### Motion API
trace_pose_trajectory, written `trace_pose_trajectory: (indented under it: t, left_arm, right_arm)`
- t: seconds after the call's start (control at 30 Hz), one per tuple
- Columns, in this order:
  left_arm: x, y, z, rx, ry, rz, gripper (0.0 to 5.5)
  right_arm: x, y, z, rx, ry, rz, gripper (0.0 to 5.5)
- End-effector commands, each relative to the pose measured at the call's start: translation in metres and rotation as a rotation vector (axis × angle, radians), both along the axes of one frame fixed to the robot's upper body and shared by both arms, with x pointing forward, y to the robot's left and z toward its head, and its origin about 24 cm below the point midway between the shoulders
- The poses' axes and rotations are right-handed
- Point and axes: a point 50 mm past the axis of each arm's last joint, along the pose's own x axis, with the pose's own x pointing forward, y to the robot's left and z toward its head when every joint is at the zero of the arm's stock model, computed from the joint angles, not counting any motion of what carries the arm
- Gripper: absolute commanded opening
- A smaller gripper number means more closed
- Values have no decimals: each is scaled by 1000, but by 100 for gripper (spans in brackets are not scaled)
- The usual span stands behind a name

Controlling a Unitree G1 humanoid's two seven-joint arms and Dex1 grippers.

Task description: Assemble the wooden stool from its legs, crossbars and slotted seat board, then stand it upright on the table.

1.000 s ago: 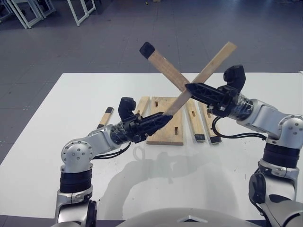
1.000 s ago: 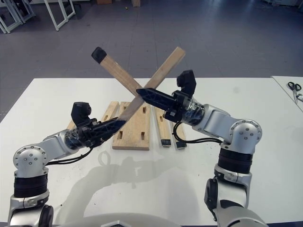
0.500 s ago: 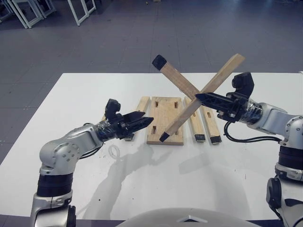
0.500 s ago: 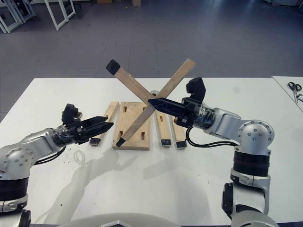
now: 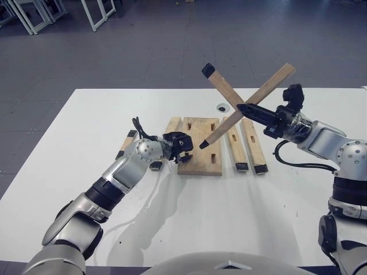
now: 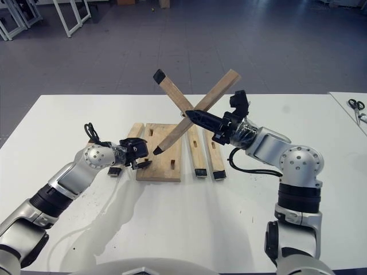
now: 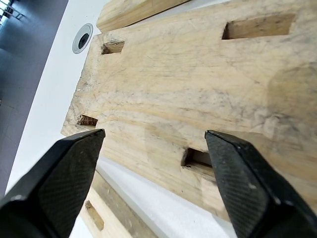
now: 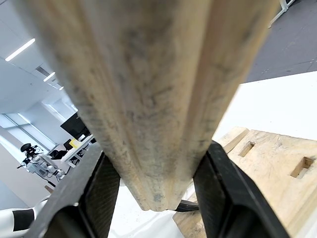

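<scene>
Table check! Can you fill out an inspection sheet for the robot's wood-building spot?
Surface: white table, with a round hole.
Job's things: slotted seat board lying flat; crossed legs held up; loose pieces flat beside board.
Clutter: nothing seen.
Grippers: left gripper open at board's left edge; right gripper shut on crossed legs.
Cables: black cable by right arm.
Surroundings: grey floor; scissors on next table.

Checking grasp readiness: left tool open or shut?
Open. The left tool shows its fingers wide apart over the seat board, gripping nothing.
</scene>
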Motion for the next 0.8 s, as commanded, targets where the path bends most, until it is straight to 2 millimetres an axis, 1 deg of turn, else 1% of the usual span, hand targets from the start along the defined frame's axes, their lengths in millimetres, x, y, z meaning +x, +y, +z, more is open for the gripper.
trace_pose_trajectory:
  t: [0.03, 0.17, 0.27, 0.33, 0.4, 0.5, 0.57, 0.63, 0.7, 0.8]
  left_arm:
    - [-17, 13, -14, 94, 98, 10, 375]
    - [-45, 21, -20, 139, 211, -34, 375]
    - [-70, 32, -24, 157, 304, -75, 375]
    - [-85, 49, -27, 199, 363, -94, 375]
    - [-96, 69, -29, 255, 416, -118, 375]
    - [-98, 92, -29, 313, 427, -125, 375]
    - [-98, 99, -30, 337, 414, -146, 375]
    - [-98, 100, -32, 350, 408, -189, 375]
    - [-97, 95, -33, 326, 402, -203, 375]
    - [-94, 92, -33, 306, 385, -205, 375]
  right_arm:
    - [2, -1, 5, 1, -33, -34, 202]
    - [6, -1, 4, -29, -43, -51, 202]
    - [9, -1, 0, -90, -64, -66, 202]
    - [8, 1, -7, -122, -66, -33, 202]
    - [4, 4, -16, -143, -52, 38, 202]
    - [4, 6, -28, -183, -38, 91, 202]
    - [5, 8, -35, -203, -32, 123, 202]
    - [6, 13, -41, -225, -38, 161, 202]
    - [9, 21, -43, -232, -53, 199, 202]
    - [21, 28, -40, -237, -90, 211, 202]
